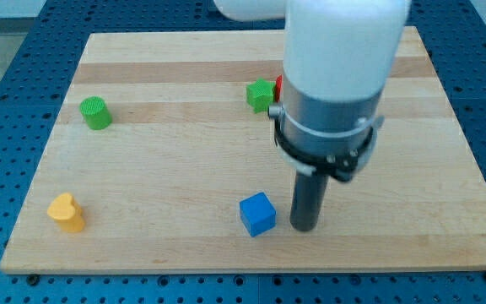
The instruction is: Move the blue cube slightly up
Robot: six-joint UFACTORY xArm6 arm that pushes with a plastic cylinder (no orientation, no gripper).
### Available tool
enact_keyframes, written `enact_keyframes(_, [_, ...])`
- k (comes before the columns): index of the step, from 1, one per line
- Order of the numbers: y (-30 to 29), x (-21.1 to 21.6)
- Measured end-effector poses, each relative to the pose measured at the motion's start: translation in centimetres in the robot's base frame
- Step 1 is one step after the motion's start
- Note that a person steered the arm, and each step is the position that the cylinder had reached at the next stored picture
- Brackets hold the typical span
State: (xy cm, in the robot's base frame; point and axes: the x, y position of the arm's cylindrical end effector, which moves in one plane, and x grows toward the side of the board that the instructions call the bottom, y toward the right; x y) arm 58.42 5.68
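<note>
No jaws on this rig, so nothing opens, closes or holds; just the dark rod, and my tip [304, 226] sits on the surface [184, 160] near the view's bottom, right of centre; no writing, brand or label readable anywhere in view.

Blue cube [257, 214] lies just beside my tip, on the view's left of it, a narrow gap showing between them; cube's corner faces the view's bottom, so it's rotated a bit relative to the board edge; cube and tip roughly level with each other.

Further out: green block [261, 95], chunky and star-shaped, toward the view's top, partly behind the arm's grey collar; a sliver of red block [278, 84] touching its right side, shape hidden by the arm; green cylinder [95, 112] at upper left; yellow block [66, 212], rounded, exact shape unclear, at lower left, well apart from the blue cube.
</note>
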Motion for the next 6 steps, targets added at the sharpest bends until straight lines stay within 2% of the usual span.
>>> enact_keyframes(1, [-0.5, 3.4])
enact_keyframes(4, [-4.8, 3.4])
enact_keyframes(6, [-5.1, 0.3])
